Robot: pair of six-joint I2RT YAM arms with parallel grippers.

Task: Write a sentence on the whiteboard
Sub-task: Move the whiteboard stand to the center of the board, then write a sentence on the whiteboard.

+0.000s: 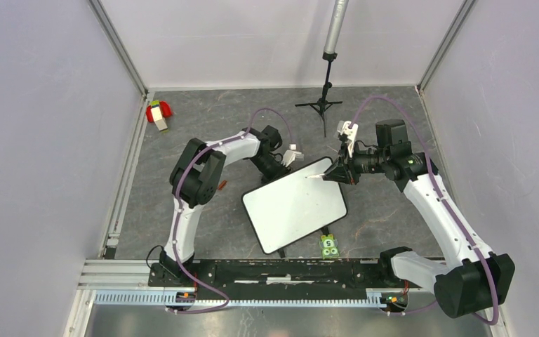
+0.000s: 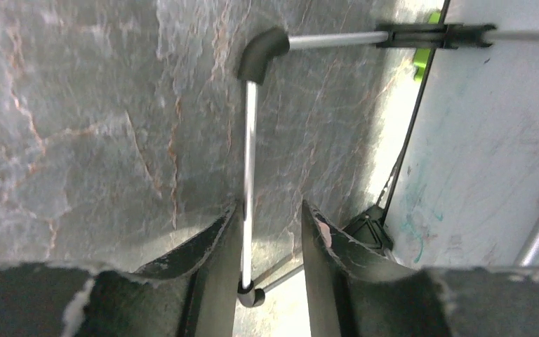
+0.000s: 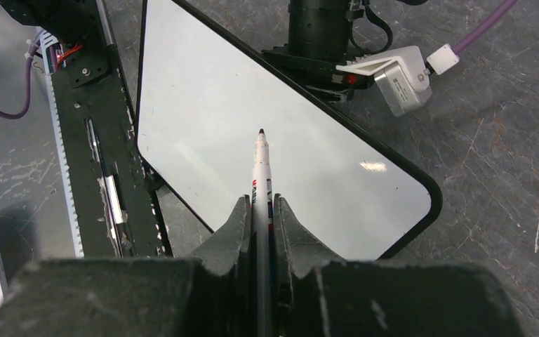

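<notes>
L gripper point(image 2: 269, 208) sat at the far-left edge of the whiteboard point(image 1: 295, 205), jaws part-open w/ a thin metal board leg point(image 2: 250, 140) in the gap, close to one finger; no clamping seen. Whiteboard stood skewed at approx. centre of the table point(image 1: 203, 126), between both arms. R gripper point(image 3: 260, 208) was clamped on a marker point(image 3: 262, 165), tip over the board's far side; contact w/ the surface could not be told.

A robotics lab is suggested: a grey tabletop point(image 1: 203, 119) is enclosed by plain white walls point(image 1: 35, 126) and edged by a slotted metal rail point(image 1: 267, 298).
</notes>
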